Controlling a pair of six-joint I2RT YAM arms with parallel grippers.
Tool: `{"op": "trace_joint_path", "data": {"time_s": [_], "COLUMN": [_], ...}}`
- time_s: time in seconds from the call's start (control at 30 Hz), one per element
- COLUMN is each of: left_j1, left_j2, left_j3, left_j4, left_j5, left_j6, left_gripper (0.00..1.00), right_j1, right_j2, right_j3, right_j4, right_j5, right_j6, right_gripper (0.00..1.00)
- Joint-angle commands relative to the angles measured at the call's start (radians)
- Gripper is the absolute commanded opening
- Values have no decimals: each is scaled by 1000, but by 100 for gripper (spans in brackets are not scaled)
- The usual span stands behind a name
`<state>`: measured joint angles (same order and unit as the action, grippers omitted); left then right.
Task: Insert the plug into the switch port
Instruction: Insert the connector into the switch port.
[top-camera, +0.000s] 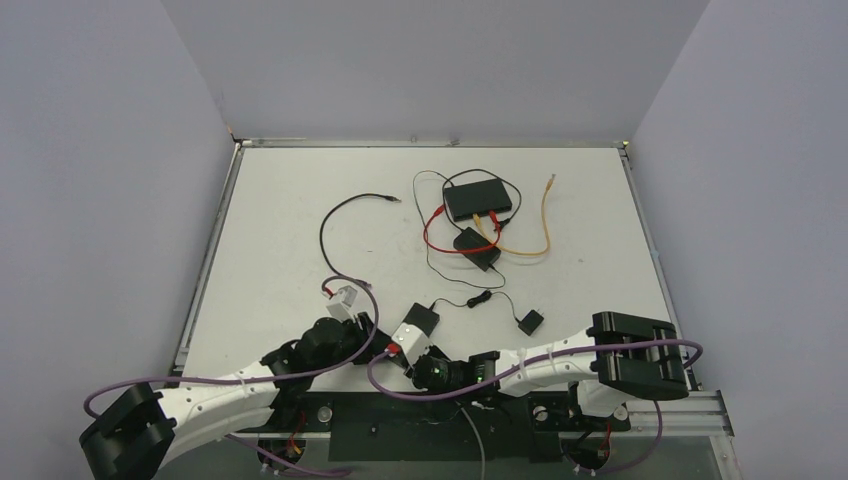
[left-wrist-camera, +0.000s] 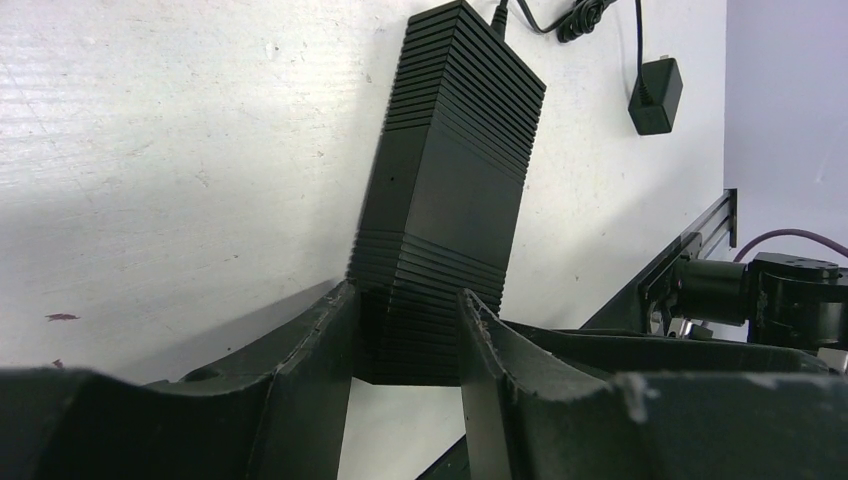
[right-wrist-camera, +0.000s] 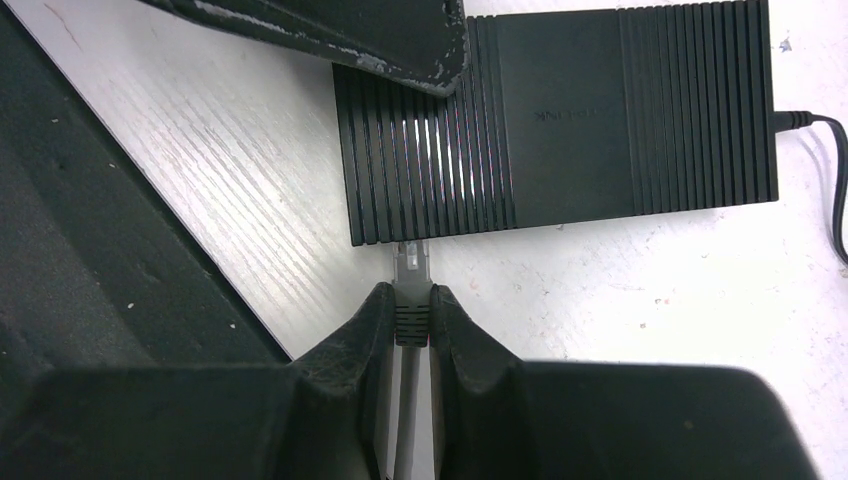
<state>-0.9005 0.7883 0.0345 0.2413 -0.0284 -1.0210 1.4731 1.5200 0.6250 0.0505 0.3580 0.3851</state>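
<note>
Plug: grey, with a clear tip, gripped by its boot between the closed jaws of the right gripper. It points at the long side of the switch, and its tip meets that edge near one ribbed end; whether it sits in a port cannot be told. Its grey cable runs back between the fingers. Switch: black, flat, ribbed at both ends and smooth in the middle, lying on the white table at its near edge, between the two arms. Left gripper: jaws partly apart, one finger on each side of the switch's near end and close against it; whether they clamp it cannot be told. Lead: thin, black, running from the switch's far end through a small coil to a black adapter lying well off to the right of it. Farther back on the table, well apart: two black boxes, one in front of the other, tangled with a red cable and an orange cable. To their left, a loose black cable lies in an open curve.
</note>
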Motion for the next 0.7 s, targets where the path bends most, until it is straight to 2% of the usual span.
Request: {"op": "trace_joint_path", "data": {"time_s": [0.0,0.67], "left_j1": [-79,-162], "left_j2": [25,104], "left_j3": [-22,-21], "left_j4": [52,138], "left_j5": [274,247], "left_j6": [-81,-75], "left_gripper": [36,34], "right_j1": [-43,-90], "right_j2": [-55,-36], "right_j3": [34,66], "right_j4": [278,381], "right_j5": [116,41], "right_j6": [-20,-85], "right_gripper": [0,0]}}
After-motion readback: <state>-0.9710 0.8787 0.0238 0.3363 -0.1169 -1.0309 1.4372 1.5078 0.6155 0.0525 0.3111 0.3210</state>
